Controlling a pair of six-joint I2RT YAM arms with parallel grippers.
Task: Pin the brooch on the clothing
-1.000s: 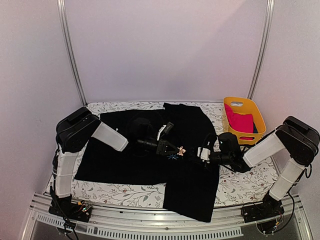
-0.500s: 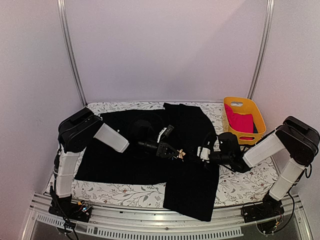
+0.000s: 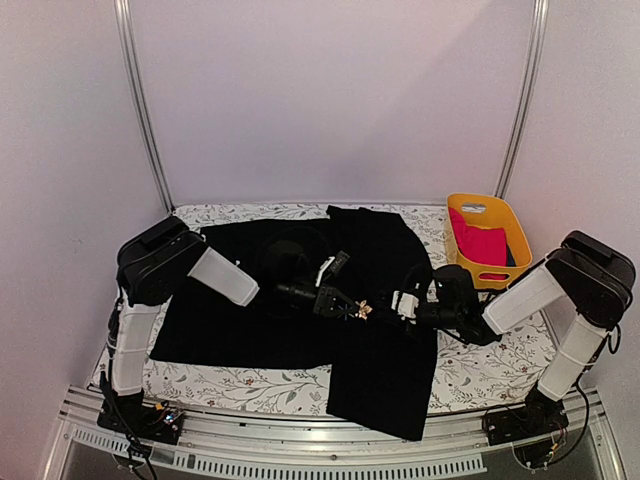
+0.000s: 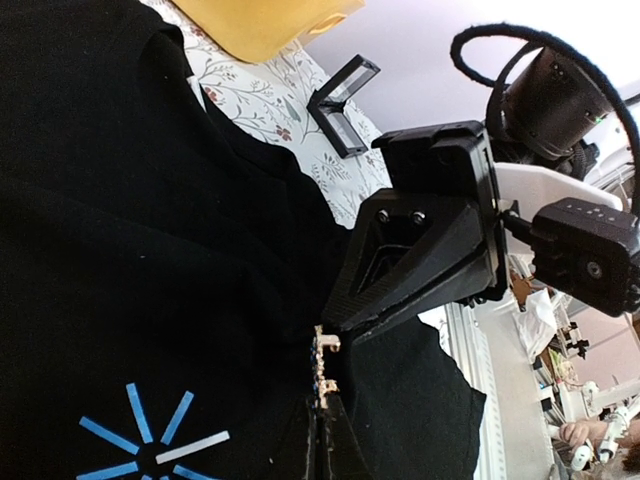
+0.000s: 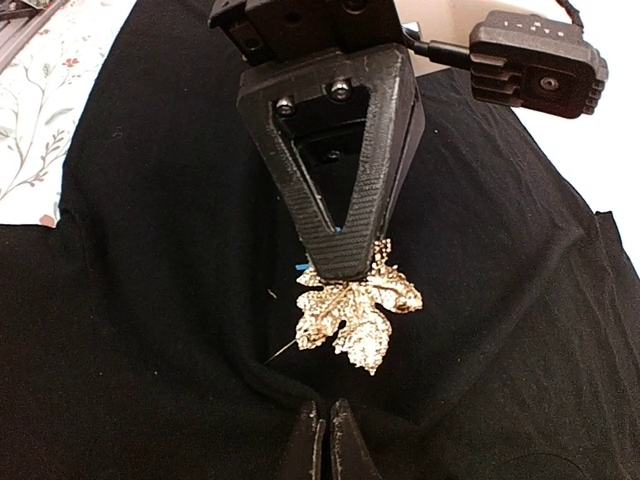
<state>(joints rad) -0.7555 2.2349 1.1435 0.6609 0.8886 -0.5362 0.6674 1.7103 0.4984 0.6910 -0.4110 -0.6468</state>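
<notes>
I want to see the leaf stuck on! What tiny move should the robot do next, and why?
Probably the left fingers should nudge the brooch toward the shirt fold. They grip its top, its pin points at the fold, which the right fingers seem to pinch up.

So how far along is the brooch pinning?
Done: shirt spread out, brooch picked up, held at the chest by the left gripper, jaws shut. In hand: right gripper pinches a fabric fold just below it. To do: pin looks not yet through; nothing fastened.
</notes>
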